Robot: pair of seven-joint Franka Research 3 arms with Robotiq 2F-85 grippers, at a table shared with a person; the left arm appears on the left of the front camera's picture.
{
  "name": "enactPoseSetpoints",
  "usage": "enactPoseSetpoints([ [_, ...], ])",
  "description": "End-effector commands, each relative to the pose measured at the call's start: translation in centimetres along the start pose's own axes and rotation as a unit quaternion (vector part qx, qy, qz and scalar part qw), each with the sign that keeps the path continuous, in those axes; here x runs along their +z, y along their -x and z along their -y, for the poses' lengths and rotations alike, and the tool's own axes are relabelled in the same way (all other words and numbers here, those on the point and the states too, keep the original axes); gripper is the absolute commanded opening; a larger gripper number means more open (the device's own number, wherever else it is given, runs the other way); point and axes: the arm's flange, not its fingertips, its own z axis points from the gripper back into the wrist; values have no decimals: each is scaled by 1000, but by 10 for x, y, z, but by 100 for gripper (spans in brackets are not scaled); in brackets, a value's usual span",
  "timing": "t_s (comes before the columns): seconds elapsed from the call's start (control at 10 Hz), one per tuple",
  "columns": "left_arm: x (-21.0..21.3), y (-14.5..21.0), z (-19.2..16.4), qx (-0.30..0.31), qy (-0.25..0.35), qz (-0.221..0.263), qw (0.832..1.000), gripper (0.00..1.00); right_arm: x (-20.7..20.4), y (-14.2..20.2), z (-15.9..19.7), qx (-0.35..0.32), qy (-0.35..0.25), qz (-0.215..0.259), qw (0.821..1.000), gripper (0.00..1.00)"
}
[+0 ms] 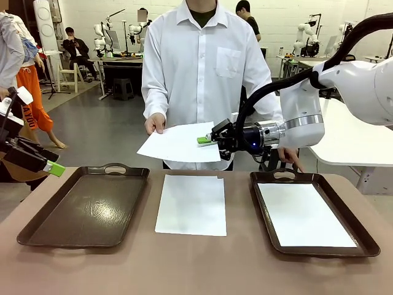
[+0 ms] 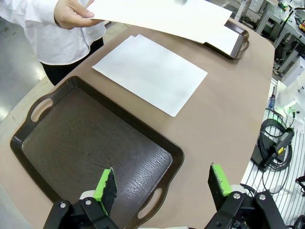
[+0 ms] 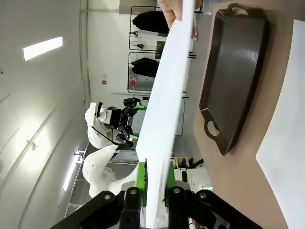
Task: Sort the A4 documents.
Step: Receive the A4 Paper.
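sheet (image 1: 181,142) in air: hand (image 1: 155,123) on one edge, right pincer (image 1: 206,140) clamped on the opposite edge | left pincer (image 2: 162,183) open, empty | stack (image 1: 191,204) on tabletop (image 1: 196,264) between left tray (image 1: 86,209) and right tray (image 1: 261,209) | judged light, limp, creasable: pinch an edge, keep flat

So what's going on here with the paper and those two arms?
A person's hand holds out a white sheet above the table. The robot's right tool is shut on the sheet's other edge, so both have hold of it. A second sheet lies in the right tray, and a pile of sheets lies on the table between the trays. The left tool hangs open near the left tray, holding nothing.
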Motion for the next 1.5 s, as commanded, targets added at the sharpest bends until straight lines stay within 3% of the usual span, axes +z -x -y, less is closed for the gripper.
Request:
enactPoseSetpoints([
  [0.0, 0, 1, -2, -7, 6, 7, 1000, 100, -4, -8, -1, -8, 21, 3, 1000, 4],
  [0.1, 0, 1, -2, -7, 6, 7, 1000, 100, -4, -8, 2, -11, 24, 5, 1000, 0],
  [0.6, 0, 1, -2, -7, 6, 7, 1000, 100, -3, -8, 2, -10, 26, 13, 1000, 0],
  [0.7, 0, 1, -2, -7, 6, 7, 1000, 100, -5, -5, -1, 4, 9, -11, 1000, 0],
  [0.8, 0, 1, -2, -7, 6, 7, 1000, 100, -1, -4, 3, 0, 15, 15, 1000, 0],
  [1.4, 0, 1, -2, -7, 6, 7, 1000, 100, -1, -4, 3, 0, 15, 15, 1000, 0],
])
